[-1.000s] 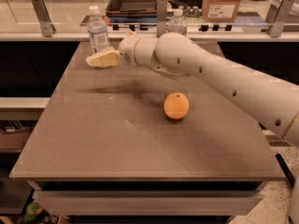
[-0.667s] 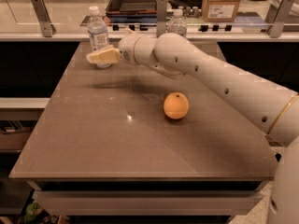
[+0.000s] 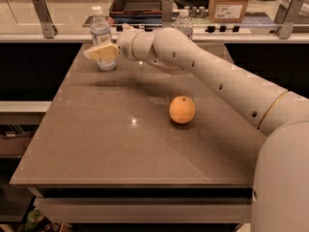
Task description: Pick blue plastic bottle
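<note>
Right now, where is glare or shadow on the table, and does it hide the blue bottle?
Camera view: warm, rather dim light; one small glare spot on the table, left of the orange; a soft shadow band under the arm. Camera view: the gripper covers part of the blue plastic bottle near the table's far left corner; no glare hides it.

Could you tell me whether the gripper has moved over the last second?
Yes. Against the unmoved orange, the gripper has edged farther back-left, closer to the blue bottle.
</note>
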